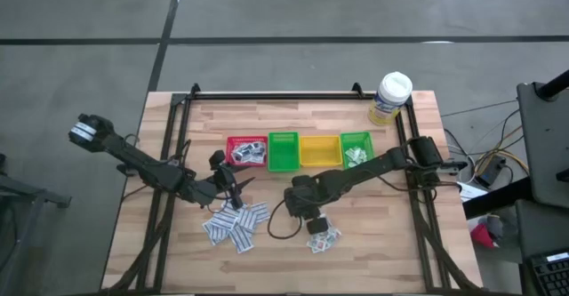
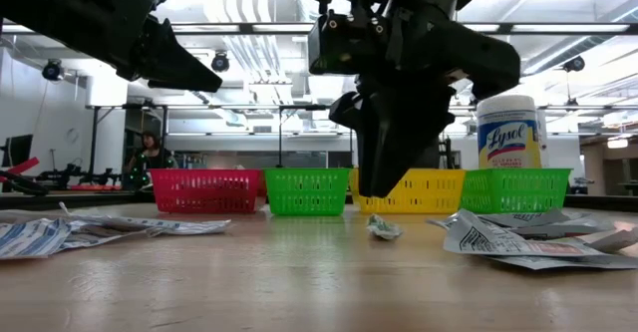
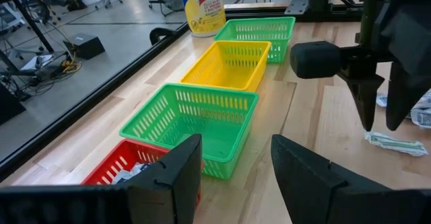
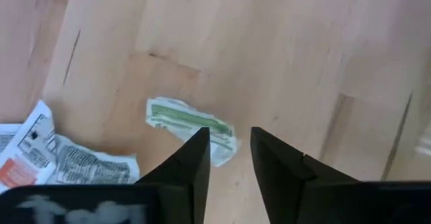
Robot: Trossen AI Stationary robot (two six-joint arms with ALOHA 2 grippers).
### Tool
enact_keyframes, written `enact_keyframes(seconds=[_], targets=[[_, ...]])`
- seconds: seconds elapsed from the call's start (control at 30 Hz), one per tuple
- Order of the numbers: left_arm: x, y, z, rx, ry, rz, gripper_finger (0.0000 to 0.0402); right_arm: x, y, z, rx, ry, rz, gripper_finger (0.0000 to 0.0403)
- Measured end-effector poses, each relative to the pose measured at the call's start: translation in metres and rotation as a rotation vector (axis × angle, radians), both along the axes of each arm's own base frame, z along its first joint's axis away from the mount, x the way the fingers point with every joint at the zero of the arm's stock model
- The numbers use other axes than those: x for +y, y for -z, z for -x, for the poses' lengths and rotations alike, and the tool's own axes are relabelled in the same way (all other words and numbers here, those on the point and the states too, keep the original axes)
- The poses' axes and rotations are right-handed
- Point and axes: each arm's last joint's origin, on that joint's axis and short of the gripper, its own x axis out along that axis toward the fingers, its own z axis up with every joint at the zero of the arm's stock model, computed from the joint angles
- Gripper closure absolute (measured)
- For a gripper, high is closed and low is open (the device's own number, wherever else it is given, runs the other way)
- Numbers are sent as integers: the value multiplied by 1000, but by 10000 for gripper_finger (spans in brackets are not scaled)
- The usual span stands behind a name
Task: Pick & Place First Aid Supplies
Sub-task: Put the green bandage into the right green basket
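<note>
- The right gripper (image 4: pixel 227 160) was held point-down just above the wooden table (image 1: pixel 391 252), in front of the row of bins, its fingers parted by a narrow gap with nothing between them.
- A small crumpled packet with green print (image 4: pixel 192 126) was seen lying on the bare wood directly under those fingertips, apart from them in the right wrist view.
- The same packet (image 2: pixel 384 228) was seen in the low view flat on the table just beside the tip of the dark fingers.
- The left gripper (image 3: pixel 232 167) was held above the table near the red bin (image 1: pixel 246 151), its fingers partly open and empty.
- A loose heap of white packets (image 1: pixel 236 225) was spread on the table in front of the left gripper.
- A smaller cluster of packets (image 1: pixel 323 236) was lying in front of the right gripper.
- Four bins were set side by side in a row: red, green (image 1: pixel 283 151), yellow (image 1: pixel 319 150) and a second green bin (image 1: pixel 356 148).
- White packets were seen inside the red bin and inside the second green bin.
- A white-capped bottle with a yellow label (image 1: pixel 390 98) was stood upright behind the second green bin, near the table's far edge.
</note>
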Motion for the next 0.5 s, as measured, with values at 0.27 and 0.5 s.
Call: enact_keyframes(seconds=[0.27,0.5], targets=[[0,0,0,-1,0,1,221,0,16,-3,18,-10,19,295],[0,0,0,-1,0,1,221,-2,25,-4,45,-8,26,305]])
